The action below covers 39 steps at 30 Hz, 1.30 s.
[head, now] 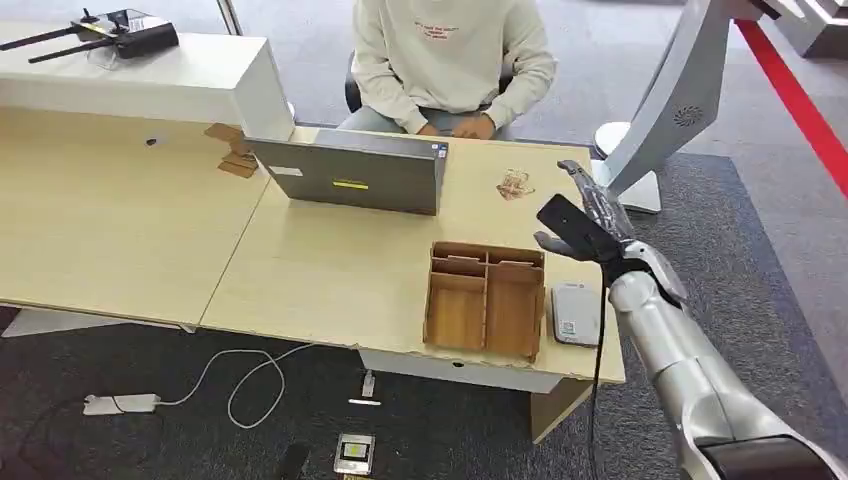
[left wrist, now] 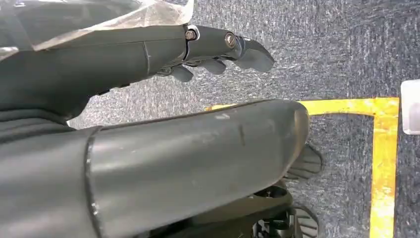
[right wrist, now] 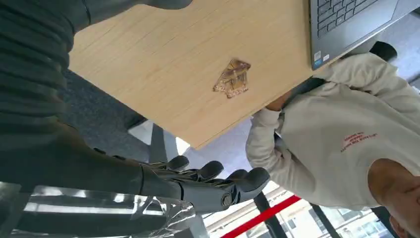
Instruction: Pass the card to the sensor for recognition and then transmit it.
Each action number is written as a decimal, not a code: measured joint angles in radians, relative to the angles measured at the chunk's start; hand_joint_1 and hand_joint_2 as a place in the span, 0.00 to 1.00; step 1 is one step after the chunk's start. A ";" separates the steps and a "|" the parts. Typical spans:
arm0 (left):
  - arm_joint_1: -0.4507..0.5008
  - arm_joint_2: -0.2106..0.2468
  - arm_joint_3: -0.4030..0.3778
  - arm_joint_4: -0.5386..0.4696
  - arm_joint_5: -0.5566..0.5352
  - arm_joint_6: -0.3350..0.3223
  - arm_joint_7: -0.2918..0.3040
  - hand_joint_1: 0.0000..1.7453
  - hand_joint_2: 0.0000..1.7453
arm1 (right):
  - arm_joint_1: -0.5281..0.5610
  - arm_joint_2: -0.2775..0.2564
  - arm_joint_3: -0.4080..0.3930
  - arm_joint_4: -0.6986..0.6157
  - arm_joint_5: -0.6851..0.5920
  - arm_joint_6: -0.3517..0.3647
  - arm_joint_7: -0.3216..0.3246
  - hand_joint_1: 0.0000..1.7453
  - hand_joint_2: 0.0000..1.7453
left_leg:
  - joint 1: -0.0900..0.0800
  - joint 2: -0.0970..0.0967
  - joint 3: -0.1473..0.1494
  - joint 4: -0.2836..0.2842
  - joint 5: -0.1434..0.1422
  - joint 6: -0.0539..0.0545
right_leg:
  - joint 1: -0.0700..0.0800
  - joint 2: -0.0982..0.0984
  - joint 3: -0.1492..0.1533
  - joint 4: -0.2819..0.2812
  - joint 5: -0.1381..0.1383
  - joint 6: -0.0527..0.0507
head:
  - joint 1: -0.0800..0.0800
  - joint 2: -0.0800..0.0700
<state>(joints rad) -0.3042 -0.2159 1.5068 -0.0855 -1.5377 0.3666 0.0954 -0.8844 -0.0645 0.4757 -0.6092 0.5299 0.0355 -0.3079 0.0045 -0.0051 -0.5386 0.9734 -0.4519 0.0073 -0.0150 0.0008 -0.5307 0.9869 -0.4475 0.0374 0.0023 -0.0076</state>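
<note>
Right hand right-centre of frame, open and empty, raised past desk right edge, above white sensor. Left hand over carpet, fingers nearly straight, holding nothing.

A pale wooden surface is seen: an open laptop at the back, a compartmented wooden tray near the front, a white sensor just beside it.

R arm raised, right hand open and empty; left hand hanging, fingers loose.
</note>
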 joint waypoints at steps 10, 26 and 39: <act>-0.012 0.006 0.000 0.000 0.000 -0.038 0.020 0.00 0.00 | 0.037 -0.038 0.000 -0.100 -0.002 0.047 0.047 0.00 1.00 | 0.000 0.000 0.000 0.000 0.000 0.000 | 0.000 0.000 0.000 0.000 0.000 0.000 | 0.000 0.000; -0.014 0.018 0.019 0.000 0.000 -0.064 0.065 0.00 0.00 | 0.083 -0.095 0.000 -0.193 -0.003 0.144 0.097 0.00 1.00 | 0.000 0.000 0.000 0.000 0.000 0.000 | 0.000 0.000 0.000 0.000 0.000 0.000 | 0.000 0.000; -0.015 0.023 0.023 0.002 0.000 -0.086 0.082 0.00 0.00 | 0.129 -0.118 0.001 -0.229 -0.026 0.175 0.119 0.00 1.00 | 0.000 0.000 0.000 0.000 0.000 0.000 | 0.000 0.000 0.000 0.000 0.000 0.000 | 0.000 0.000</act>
<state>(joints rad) -0.3191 -0.1934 1.5301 -0.0835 -1.5373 0.2808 0.1778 -0.7554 -0.1820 0.4765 -0.8381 0.5039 0.2102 -0.1884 0.0045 -0.0052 -0.5386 0.9734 -0.4519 0.0073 -0.0150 0.0008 -0.5306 0.9868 -0.4475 0.0374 0.0023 -0.0076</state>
